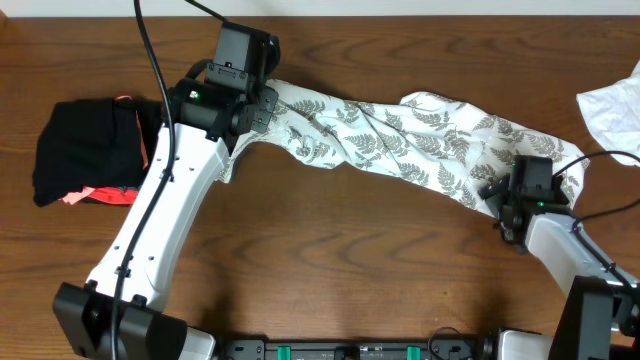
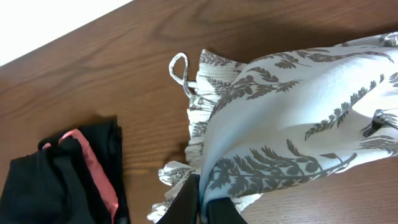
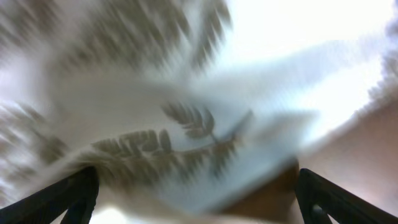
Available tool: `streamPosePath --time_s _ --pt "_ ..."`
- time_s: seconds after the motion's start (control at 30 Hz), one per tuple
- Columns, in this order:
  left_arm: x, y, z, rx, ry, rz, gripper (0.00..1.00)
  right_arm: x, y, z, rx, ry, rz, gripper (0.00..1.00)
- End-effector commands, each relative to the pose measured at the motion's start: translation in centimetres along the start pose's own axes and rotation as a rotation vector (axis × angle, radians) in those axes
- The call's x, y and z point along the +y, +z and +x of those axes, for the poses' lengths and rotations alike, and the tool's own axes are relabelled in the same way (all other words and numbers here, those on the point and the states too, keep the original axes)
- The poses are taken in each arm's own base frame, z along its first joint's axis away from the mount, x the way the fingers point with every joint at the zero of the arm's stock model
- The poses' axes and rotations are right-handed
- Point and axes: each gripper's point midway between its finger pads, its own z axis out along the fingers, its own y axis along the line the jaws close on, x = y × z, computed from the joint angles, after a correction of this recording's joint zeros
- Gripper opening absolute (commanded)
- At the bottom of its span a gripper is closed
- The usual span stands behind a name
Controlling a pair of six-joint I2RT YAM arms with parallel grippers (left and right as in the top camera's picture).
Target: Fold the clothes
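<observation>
- The right gripper point(image 3: 199, 200) is seen with its jaws spread wide, one finger at each lower corner of its wrist view; nothing is pinched between them
- Directly ahead of those open jaws, a blurred fold of the large thin white fabric dress with a grey-green fern-leaf print point(image 3: 186, 124) fills the view, so the cloth is judged to lie just in front of this hand
- From overhead, the right gripper point(image 1: 503, 197) is placed at the dress's right end, at its near edge
- The dress point(image 1: 400, 140) is stretched into a long band across the brown wooden table point(image 1: 330, 270), its long axis running from far left to nearer right
- At the opposite, strap end, the left gripper point(image 2: 202, 202) is closed tight on a gathered fold of the dress point(image 2: 292, 118)
- Each arm is thus nearest one end; a fold is judged to call for one end to be carried along that axis towards the other
- Beyond the left end a black bundle with coral-pink trim point(image 1: 85, 150) is seen, apart from the dress
</observation>
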Motion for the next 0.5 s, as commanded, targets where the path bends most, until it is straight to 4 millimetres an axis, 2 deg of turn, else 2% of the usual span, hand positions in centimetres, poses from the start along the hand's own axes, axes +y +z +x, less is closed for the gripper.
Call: streamPosePath --time_s 0.0,0.13,0.17,0.2,0.27,0.3,0.33,0.37,0.4,0.47 --pt "0.4 0.0 0.2 0.008 -0.007 -0.013 0.06 -2.6 2.0 4.3 0.125 0.093 0.016 0.99" --pt "0.3 0.0 0.4 0.017 -0.005 -0.012 0.06 -1.6 2.5 4.1 0.089 0.113 -0.068 0.99" --pt "0.3 0.0 0.4 0.018 -0.005 -0.012 0.06 -1.5 2.5 4.0 0.082 0.115 -0.077 0.98" --pt "0.3 0.0 0.4 0.018 -0.005 -0.012 0.06 -1.4 2.5 3.9 0.078 0.116 -0.082 0.92" --pt "0.3 0.0 0.4 0.018 -0.005 -0.012 0.06 -1.3 2.5 3.9 0.074 0.116 -0.087 0.74" --pt "0.3 0.0 0.4 0.018 -0.005 -0.012 0.06 -1.2 2.5 3.8 0.072 0.116 -0.089 0.6" --pt "0.3 0.0 0.4 0.018 -0.005 -0.012 0.05 -1.2 2.5 3.8 0.072 0.116 -0.09 0.43" --pt "0.3 0.0 0.4 0.018 -0.004 -0.012 0.06 -1.2 2.5 3.8 0.072 0.116 -0.089 0.18" --pt "0.3 0.0 0.4 0.018 -0.004 -0.012 0.06 -1.2 2.5 3.8 0.071 0.116 -0.09 0.01" --pt "0.3 0.0 0.4 0.019 -0.004 -0.012 0.06 -0.9 2.5 3.6 0.062 0.092 -0.104 0.01"
